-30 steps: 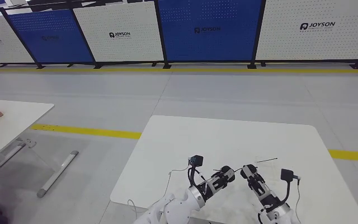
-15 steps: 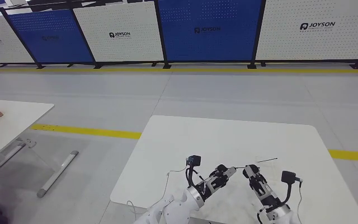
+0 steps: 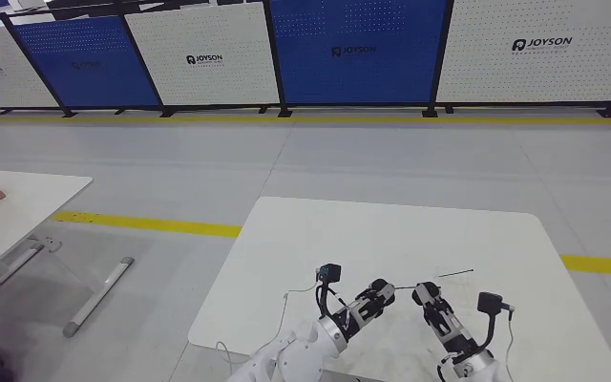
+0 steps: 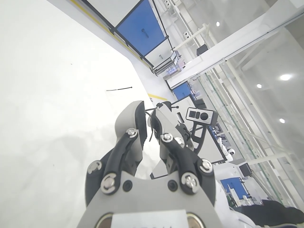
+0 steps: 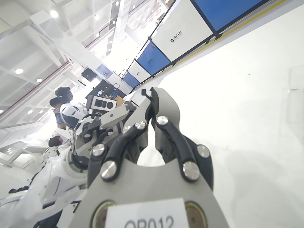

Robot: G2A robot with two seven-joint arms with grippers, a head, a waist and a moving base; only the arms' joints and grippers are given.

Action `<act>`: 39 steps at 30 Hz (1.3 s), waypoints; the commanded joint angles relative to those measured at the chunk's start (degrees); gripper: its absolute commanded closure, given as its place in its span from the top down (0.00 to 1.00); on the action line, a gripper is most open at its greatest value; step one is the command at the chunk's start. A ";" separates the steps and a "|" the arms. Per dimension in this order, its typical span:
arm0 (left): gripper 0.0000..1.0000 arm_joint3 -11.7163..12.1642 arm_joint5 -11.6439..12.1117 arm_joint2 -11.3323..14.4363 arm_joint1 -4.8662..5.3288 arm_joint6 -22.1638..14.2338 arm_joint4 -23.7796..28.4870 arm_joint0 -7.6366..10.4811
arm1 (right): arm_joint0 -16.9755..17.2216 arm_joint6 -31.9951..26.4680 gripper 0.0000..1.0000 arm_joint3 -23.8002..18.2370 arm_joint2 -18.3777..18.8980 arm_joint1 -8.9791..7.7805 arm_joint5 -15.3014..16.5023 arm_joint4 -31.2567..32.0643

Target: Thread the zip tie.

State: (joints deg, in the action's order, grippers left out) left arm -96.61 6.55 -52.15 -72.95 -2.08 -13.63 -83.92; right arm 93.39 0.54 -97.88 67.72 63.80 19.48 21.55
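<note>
So the white worktop (image 3: 382, 229) carries everything. Both arms sit low over its near edge, roughly midway along it, tips aimed at each other. Left gripper (image 4: 150, 109) is narrowed to a slim gap with the black zip tie (image 4: 149, 129) running between its pads, so I wouldn't call that a pinch yet. Right gripper (image 5: 149, 97) is clamped tight, with a short black end of the tie poking out past its tips. Makes sense to me: one side steadies the head while the other feeds the tail, hence the nose-to-nose pose just above the surface. Can't make out whether the tail is in the slot, it's too small, so my guess is the threading isn't finished. A spare zip tie (image 4: 119, 89) lies flat farther in from that near edge, toward the right side, well apart from both grippers
</note>
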 commanded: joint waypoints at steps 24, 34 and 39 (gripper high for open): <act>0.00 -1.01 -2.53 -0.19 -0.25 3.67 -0.29 -0.45 | -1.37 -1.34 1.00 -0.15 -1.18 -0.62 0.00 -2.35; 0.00 -1.87 -3.46 -1.29 -0.37 6.35 2.30 -1.61 | -0.73 -2.36 1.00 -1.19 0.47 -1.40 0.00 -2.94; 0.00 -1.87 -3.46 -1.29 -0.37 6.35 2.30 -1.61 | -0.73 -2.36 1.00 -1.19 0.47 -1.40 0.00 -2.94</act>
State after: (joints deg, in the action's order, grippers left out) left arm -98.48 3.09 -53.44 -73.32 4.27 -11.33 -85.53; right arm 92.65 -1.82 -99.08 68.19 62.40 19.48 18.62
